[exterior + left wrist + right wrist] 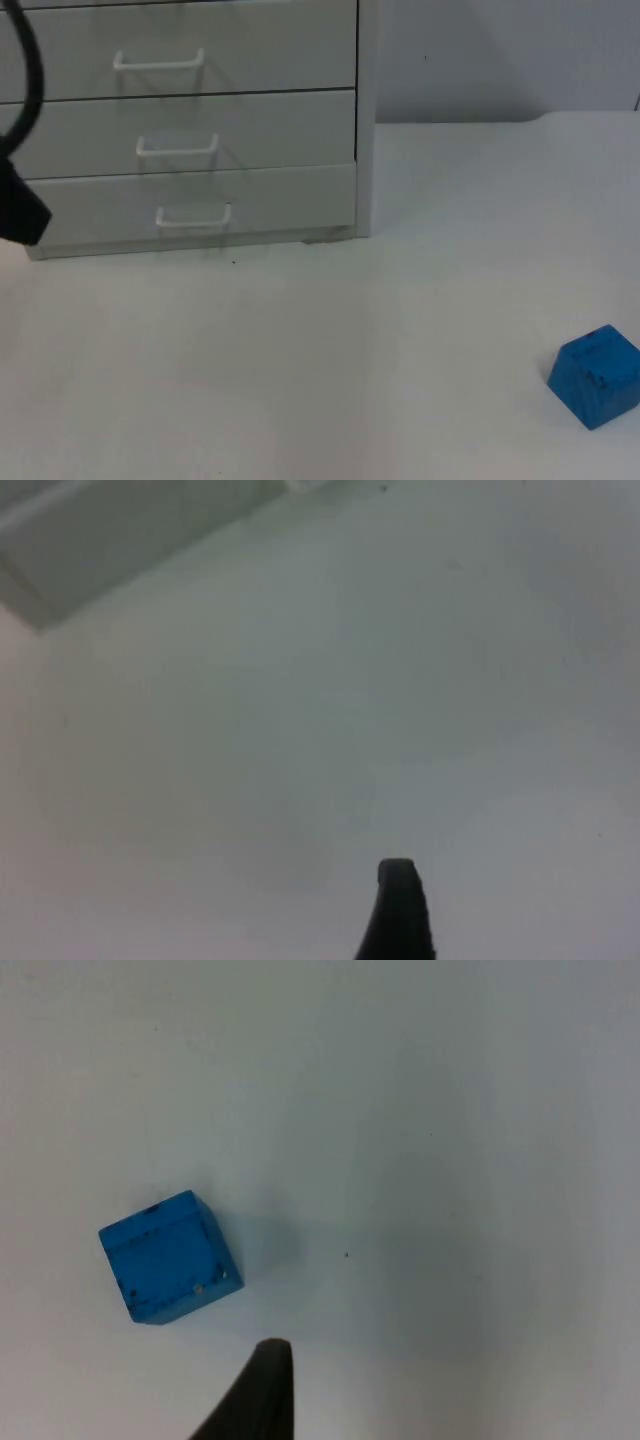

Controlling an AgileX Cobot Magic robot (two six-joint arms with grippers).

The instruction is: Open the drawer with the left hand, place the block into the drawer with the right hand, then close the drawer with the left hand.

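All drawers shut; I start with the left arm, which is the nearer to the handles.

The white three-drawer cabinet [190, 130] stands at the table's far left, its white bar handles [193, 216] facing me. My left gripper [398, 910] hovers over bare white table [300, 380] beside the cabinet's base. The right gripper [255, 1395] waits high above the table, well clear of the small blue cube-shaped block [170, 1257]. I cannot tell either finger gap.

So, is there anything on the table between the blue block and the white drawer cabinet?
Nothing visible lies on the white table between the blue cube-shaped block and the white three-drawer cabinet. But all three drawers are shut, so the closed drawer fronts themselves bar the way in.
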